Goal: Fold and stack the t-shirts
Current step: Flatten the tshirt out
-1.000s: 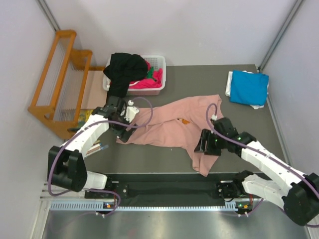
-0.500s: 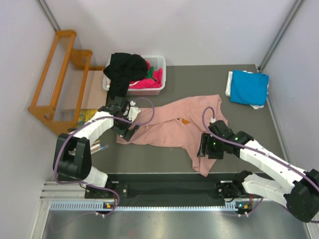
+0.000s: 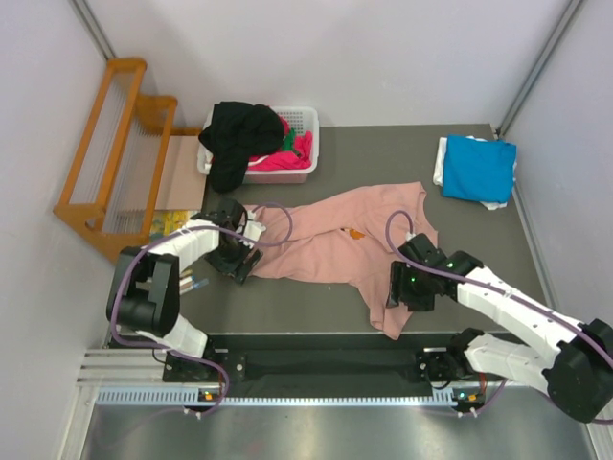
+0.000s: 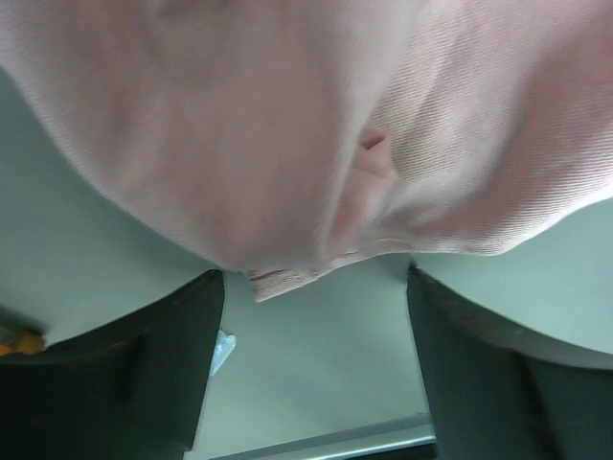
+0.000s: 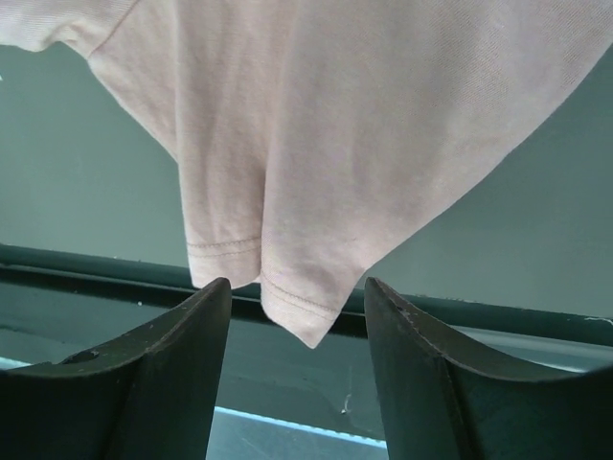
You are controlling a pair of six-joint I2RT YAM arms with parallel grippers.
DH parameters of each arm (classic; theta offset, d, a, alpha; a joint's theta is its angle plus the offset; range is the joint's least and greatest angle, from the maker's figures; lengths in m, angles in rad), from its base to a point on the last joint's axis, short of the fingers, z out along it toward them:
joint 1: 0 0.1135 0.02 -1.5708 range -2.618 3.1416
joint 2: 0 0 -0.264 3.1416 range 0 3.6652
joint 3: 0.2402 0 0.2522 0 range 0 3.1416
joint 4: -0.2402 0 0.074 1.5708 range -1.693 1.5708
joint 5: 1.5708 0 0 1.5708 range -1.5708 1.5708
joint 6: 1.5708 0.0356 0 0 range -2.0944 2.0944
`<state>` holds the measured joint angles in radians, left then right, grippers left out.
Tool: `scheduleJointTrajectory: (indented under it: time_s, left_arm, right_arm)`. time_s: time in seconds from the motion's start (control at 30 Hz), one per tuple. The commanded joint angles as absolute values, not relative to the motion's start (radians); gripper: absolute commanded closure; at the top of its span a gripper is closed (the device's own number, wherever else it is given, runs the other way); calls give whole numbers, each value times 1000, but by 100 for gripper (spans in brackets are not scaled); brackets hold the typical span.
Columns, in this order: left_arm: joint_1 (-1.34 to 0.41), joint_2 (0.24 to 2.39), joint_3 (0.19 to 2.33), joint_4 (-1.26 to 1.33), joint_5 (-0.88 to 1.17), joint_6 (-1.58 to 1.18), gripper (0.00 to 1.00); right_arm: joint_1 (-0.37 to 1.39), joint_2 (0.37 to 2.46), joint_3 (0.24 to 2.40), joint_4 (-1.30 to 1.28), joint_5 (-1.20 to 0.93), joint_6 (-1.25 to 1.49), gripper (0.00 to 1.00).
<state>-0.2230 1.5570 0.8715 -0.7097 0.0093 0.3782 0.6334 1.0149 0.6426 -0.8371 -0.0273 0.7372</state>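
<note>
Left end effector (image 3: 236,259) drawn back to pink t-shirt (image 3: 326,241) edge, forearm low

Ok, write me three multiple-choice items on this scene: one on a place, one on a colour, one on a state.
1. Where on the table does the blue t-shirt lie?
A. near left corner
B. far right corner
C. dead centre

2. What colour is the shirt draped over the rim of the basket?
A. black
B. yellow
C. white

3. How does the pink t-shirt lie?
A. folded into a neat square
B. rolled into a tube
C. spread out, unfolded

Answers:
1 B, since the top view shows it folded by the far right edge.
2 A, since dark cloth hangs over the white basket's left side.
3 C, since it sprawls rumpled across the middle of the table.
</note>
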Motion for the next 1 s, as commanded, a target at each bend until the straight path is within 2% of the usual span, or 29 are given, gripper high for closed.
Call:
scheduleJointTrajectory:
  time_s: [0.0, 0.13, 0.17, 0.27, 0.3, 0.43, 0.53, 0.57, 0.63, 0.67, 0.97]
  left_arm:
    - [-221, 1591, 857, -692, 34, 362, 26]
    - [-219, 1614, 868, -689, 49, 351, 43]
    - [-219, 1617, 871, -690, 51, 350, 54]
    - [-219, 1624, 882, -692, 52, 347, 70]
    - [-221, 1621, 885, -696, 52, 345, 79]
    - [-219, 1615, 890, -704, 51, 350, 98]
    - [-219, 1609, 894, -707, 51, 351, 100]
    - [-221, 1606, 896, -712, 49, 353, 100]
    - [-219, 1597, 902, -715, 45, 357, 100]
    - [-221, 1595, 902, -718, 43, 359, 100]
    - [-219, 1557, 897, -756, 44, 376, 100]
  right_arm:
    - [650, 1052, 637, -828, -6, 727, 44]
    - [650, 1094, 621, -798, 31, 718, 47]
    - [650, 1104, 621, -792, 34, 710, 50]
    - [650, 1152, 618, -785, 41, 703, 54]
    - [650, 1169, 612, -784, 43, 703, 54]
    - [652, 1201, 589, -756, 29, 693, 54]
    - [653, 1219, 566, -746, 26, 684, 62]
    - [653, 1223, 561, -746, 26, 684, 74]
    - [658, 1224, 546, -752, 11, 690, 87]
    - [661, 1223, 545, -762, 3, 704, 98]
    - [775, 1083, 540, -899, 8, 853, 100]
